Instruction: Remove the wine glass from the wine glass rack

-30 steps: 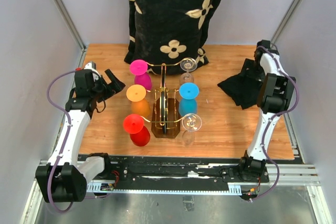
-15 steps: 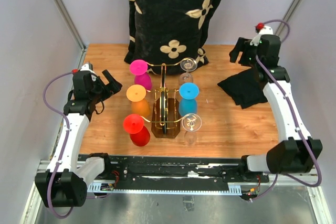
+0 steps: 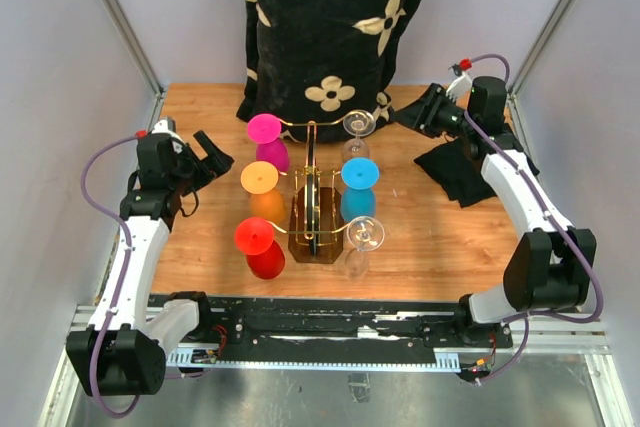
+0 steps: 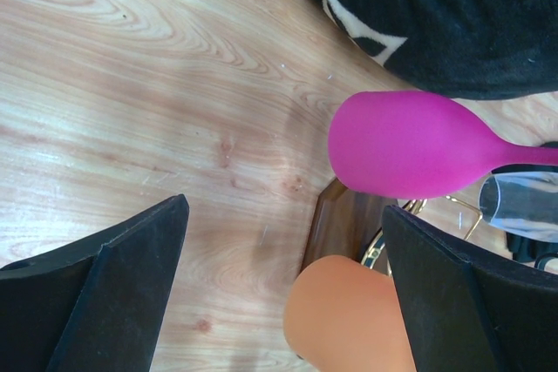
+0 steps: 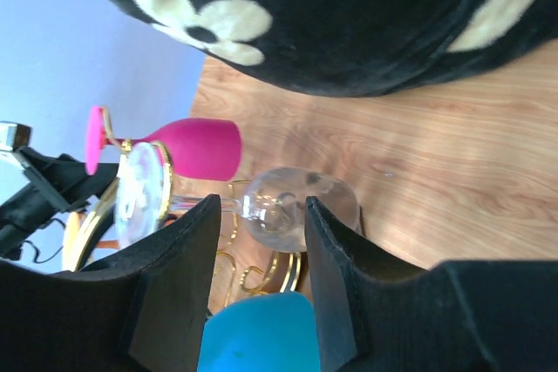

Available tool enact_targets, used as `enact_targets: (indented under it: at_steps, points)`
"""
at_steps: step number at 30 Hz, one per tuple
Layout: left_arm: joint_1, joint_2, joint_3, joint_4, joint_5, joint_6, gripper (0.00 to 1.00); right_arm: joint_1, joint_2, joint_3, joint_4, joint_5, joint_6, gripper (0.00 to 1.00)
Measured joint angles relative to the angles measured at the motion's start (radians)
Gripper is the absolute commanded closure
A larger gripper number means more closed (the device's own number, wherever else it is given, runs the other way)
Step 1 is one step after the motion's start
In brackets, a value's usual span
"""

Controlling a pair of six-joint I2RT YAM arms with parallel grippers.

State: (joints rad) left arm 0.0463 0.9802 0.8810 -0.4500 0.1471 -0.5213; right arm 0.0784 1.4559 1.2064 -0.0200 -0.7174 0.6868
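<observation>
The wine glass rack [image 3: 314, 215], gold wire on a dark brown base, holds several glasses hanging upside down. A clear wine glass [image 3: 358, 128] hangs at its back right arm. My right gripper [image 3: 403, 116] points at it from the right, a short way off. In the right wrist view its jaws [image 5: 260, 215] stand partly open and empty, with that clear glass [image 5: 301, 206] seen beyond the tips. My left gripper [image 3: 215, 159] is wide open left of the rack, level with the pink glass [image 4: 410, 145] and the orange glass [image 4: 344, 315], touching neither.
Pink [image 3: 265, 132], orange [image 3: 259, 178] and red [image 3: 255, 237] glasses hang on the rack's left, with a blue one [image 3: 360, 175] and a second clear one [image 3: 365, 234] on its right. A black cloth [image 3: 460, 175] lies at the right. Black floral fabric [image 3: 320, 27] stands behind.
My right arm has swung from the back right corner leftward to the back right clear glass, and its jaws have narrowed. The left arm has hardly moved.
</observation>
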Motion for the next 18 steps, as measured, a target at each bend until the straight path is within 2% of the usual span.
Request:
enact_targets:
  at_steps: [12,18]
  points:
    - [0.0,-0.016,0.013,-0.002,-0.008,0.002,0.01,0.06,0.027,0.052,0.124,-0.087,0.121,0.58]
    - [0.0,-0.018,0.021,-0.01,-0.031,0.01,0.0,0.097,0.037,0.055,0.111,-0.098,0.117,0.68]
